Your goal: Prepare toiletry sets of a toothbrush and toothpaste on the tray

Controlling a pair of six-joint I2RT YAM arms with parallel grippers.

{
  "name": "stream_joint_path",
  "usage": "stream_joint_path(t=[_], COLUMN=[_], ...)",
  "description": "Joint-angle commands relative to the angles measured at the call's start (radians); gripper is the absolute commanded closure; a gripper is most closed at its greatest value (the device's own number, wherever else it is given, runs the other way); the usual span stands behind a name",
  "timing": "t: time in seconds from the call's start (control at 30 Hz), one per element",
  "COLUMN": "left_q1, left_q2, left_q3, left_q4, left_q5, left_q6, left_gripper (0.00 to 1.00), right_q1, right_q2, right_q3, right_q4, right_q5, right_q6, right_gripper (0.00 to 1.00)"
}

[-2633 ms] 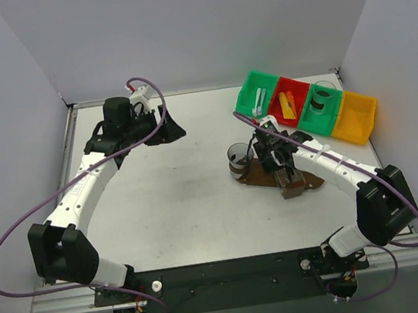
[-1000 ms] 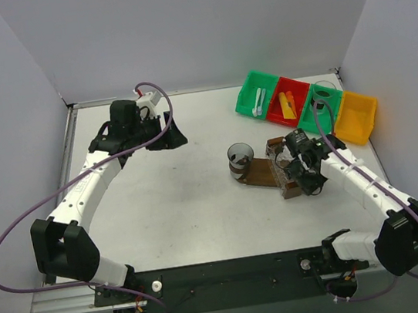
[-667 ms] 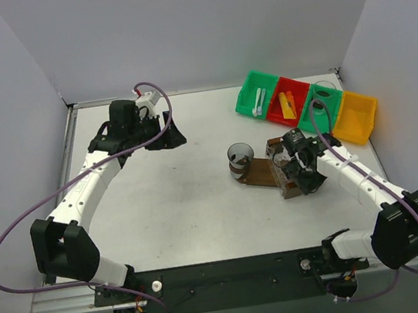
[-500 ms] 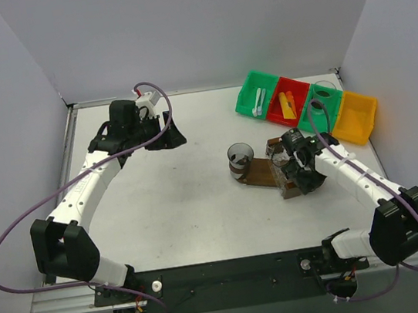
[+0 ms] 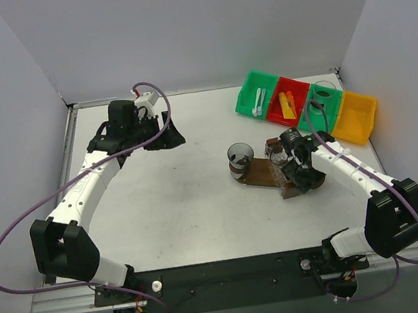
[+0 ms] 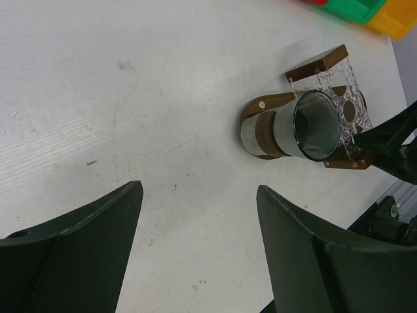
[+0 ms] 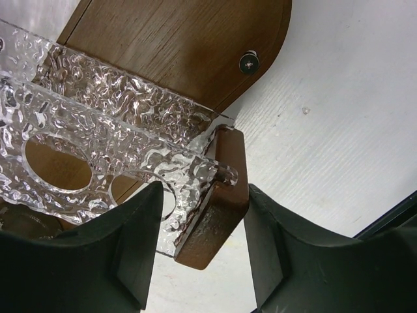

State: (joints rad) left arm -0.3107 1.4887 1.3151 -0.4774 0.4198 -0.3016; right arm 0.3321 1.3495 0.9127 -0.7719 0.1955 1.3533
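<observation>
Return of your right gripper (image 7: pixel 202 195) to the tray (image 7: pixel 182 45) end, grip unclear, suggests repositioning; left gripper (image 6: pixel 199 189) hangs spread wide.

You have lots of bare desk (image 5: pixel 199 197) in the middle and near the front. The bins (image 5: pixel 355 119) line the far right corner. On the tray (image 5: pixel 262 171), a cup (image 5: pixel 238 155) stands at the left end and a bumpy clear rack (image 7: pixel 98 130) covers the right. Your right jaws straddle its wooden end post (image 7: pixel 218 195), with hardly any room beside it.
</observation>
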Motion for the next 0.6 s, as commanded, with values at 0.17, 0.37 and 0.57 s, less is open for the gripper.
stream_joint_path(t=[0.17,0.37,0.57], left_q1=[0.007,0.01,0.016], left_q2=[-0.038,-0.033,-0.031], left_q3=[0.032,0.035,0.036], left_q4=[0.005,0.003,0.003], left_q5=[-0.007,-0.012,-0.015], left_q6=[0.021,0.021,0.021], left_gripper=[0.19,0.19,0.19], right_q1=[-0.033,-0.047,-0.073], right_q2=[0.005,0.014,0.011], right_q3=[0.041,0.061,0.097], right_q4=[-0.052,-0.069,-0.093], right_q5=[0.039,0.056,0.088], right_q6=[-0.055,-0.1,-0.178], right_gripper=[0.62,0.65,0.76])
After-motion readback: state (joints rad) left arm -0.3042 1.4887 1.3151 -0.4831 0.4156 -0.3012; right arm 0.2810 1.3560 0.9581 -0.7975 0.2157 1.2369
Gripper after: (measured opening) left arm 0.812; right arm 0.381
